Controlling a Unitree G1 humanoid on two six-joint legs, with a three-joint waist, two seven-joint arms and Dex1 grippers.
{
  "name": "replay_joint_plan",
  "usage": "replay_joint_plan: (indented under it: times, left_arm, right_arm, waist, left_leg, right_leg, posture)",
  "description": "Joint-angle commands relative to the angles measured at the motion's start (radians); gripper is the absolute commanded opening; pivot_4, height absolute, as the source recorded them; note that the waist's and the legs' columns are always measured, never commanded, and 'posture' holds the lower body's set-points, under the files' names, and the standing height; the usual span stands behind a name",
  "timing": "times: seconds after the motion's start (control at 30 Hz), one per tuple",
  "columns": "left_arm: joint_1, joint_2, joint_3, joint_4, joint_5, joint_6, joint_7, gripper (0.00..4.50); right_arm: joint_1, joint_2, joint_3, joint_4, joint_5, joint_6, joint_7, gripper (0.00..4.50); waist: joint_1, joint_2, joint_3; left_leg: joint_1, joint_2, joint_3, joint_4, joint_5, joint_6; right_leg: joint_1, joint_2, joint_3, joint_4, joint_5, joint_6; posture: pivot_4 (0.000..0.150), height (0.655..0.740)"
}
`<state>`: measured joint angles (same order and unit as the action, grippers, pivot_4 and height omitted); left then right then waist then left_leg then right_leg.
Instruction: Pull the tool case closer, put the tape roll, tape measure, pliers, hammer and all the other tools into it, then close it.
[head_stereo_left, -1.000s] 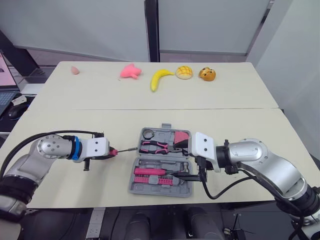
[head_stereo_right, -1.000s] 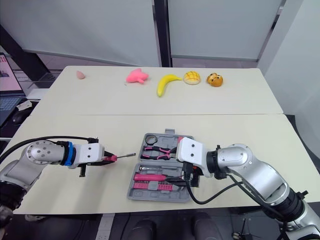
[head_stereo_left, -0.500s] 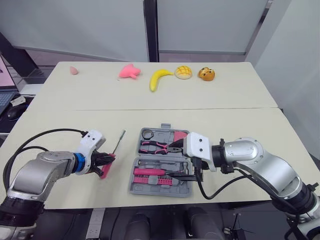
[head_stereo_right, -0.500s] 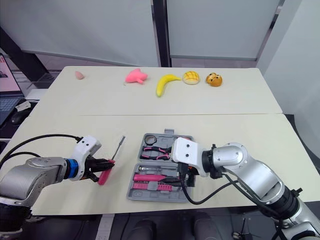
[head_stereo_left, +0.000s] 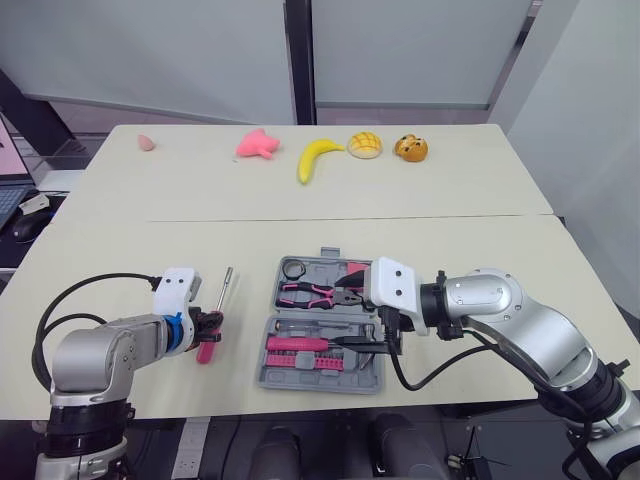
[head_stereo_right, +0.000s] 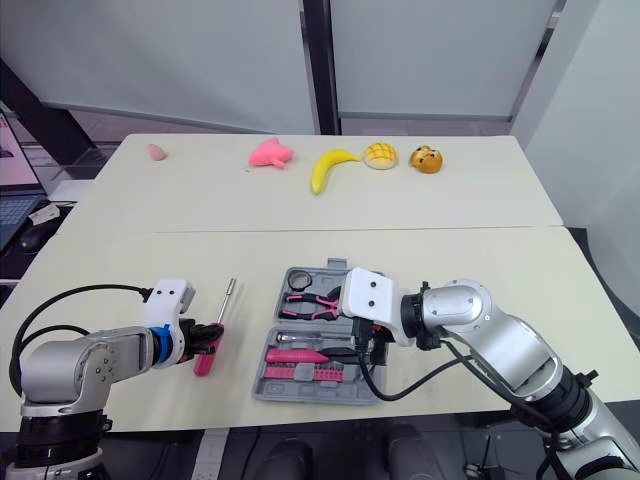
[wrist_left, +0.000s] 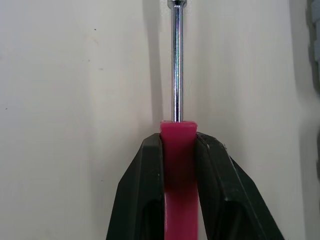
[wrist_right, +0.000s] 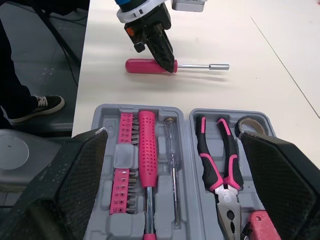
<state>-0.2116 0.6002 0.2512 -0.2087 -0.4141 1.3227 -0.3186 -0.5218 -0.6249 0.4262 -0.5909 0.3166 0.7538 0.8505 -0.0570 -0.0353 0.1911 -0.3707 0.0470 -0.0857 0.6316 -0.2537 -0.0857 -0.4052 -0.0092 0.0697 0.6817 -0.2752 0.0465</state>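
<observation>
The grey tool case (head_stereo_left: 272, 372) lies open at the near table edge, holding a tape roll (head_stereo_left: 293, 268), pink-handled pliers (head_stereo_left: 310, 292), a pink-handled hammer (wrist_right: 146, 150) and a row of bits (head_stereo_left: 310, 362). My left gripper (head_stereo_left: 211, 322) is shut on the pink handle of a loose screwdriver (wrist_left: 178, 135), left of the case. The screwdriver's steel shaft (head_stereo_left: 224, 288) points toward the far side, low over or on the table. My right gripper (head_stereo_left: 352, 314) hovers over the case's right half. It is wide open and holds nothing.
Along the far edge lie a small pink piece (head_stereo_left: 148, 141), a pink toy (head_stereo_left: 257, 143), a banana (head_stereo_left: 315, 158) and two buns (head_stereo_left: 364, 144) (head_stereo_left: 411, 148). A seam (head_stereo_left: 350, 217) crosses the table ahead of the case. A person's shoe (wrist_right: 35, 106) is on the floor beside the table.
My left gripper swung the screwdriver from pointing at the case to pointing away and drew it nearer and lower. The right gripper shifted slightly left over the case.
</observation>
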Motion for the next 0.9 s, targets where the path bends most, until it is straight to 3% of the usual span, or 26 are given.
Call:
replay_joint_plan:
  times: [0.03, 0.2, 0.33, 0.63, 0.8, 0.9]
  left_arm:
    - [0.002, -0.006, -0.004, 0.044, 0.051, -0.042, 0.038, 0.51]
    - [0.01, -0.009, -0.016, 0.075, 0.052, -0.079, 0.034, 0.51]
    - [0.022, -0.002, -0.015, 0.08, 0.059, -0.134, 0.026, 1.78]
    - [0.146, 0.011, 0.043, -0.15, 0.033, -0.165, 0.006, 4.49]
    - [0.23, 0.02, 0.107, -0.257, -0.006, -0.229, -0.066, 4.49]
    - [0.293, 0.014, 0.12, -0.237, -0.008, -0.428, -0.163, 4.49]
  right_arm:
    - [-0.009, -0.002, -0.011, -0.021, -0.001, -0.013, 0.009, 4.5]
    - [-0.006, -0.004, -0.015, -0.026, 0.001, -0.008, 0.008, 4.5]
    - [-0.003, -0.008, -0.02, -0.033, 0.005, -0.004, 0.008, 4.5]
    - [0.007, -0.016, -0.031, -0.042, 0.017, -0.003, 0.008, 4.5]
    - [0.016, -0.026, -0.044, -0.045, 0.026, -0.01, 0.01, 4.5]
    - [0.022, -0.025, -0.053, -0.046, 0.028, -0.02, 0.005, 4.5]
  waist:
    - [0.0, 0.0, 0.0]
    - [0.001, 0.006, -0.003]
    - [0.0, 0.008, -0.004]
    - [0.001, 0.007, -0.004]
    - [0.002, 0.007, -0.004]
    - [0.003, 0.007, -0.004]
  left_leg:
    - [0.0, 0.0, 0.0, 0.0, 0.0, 0.0]
    - [0.001, 0.0, 0.0, -0.001, 0.0, 0.0]
    - [0.002, 0.0, 0.0, -0.001, 0.0, 0.0]
    - [0.0, 0.0, 0.0, -0.001, 0.0, 0.0]
    - [0.0, 0.0, 0.0, -0.001, 0.0, 0.0]
    - [0.0, 0.0, 0.001, -0.001, 0.0, 0.0]
  right_leg:
    - [0.0, 0.0, 0.0, 0.0, 0.0, 0.0]
    - [0.001, 0.0, 0.0, 0.0, 0.0, 0.0]
    - [0.001, 0.001, 0.0, 0.0, 0.0, 0.0]
    - [0.0, 0.0, 0.001, -0.001, 0.0, 0.0]
    - [0.0, 0.0, 0.0, -0.002, 0.0, 0.0]
    - [0.0, 0.0, 0.001, -0.002, 0.0, 0.0]
  posture:
    - [0.15, 0.74]
    - [0.15, 0.74]
    - [0.15, 0.74]
    - [0.15, 0.74]
    - [0.15, 0.74]
    - [0.15, 0.74]
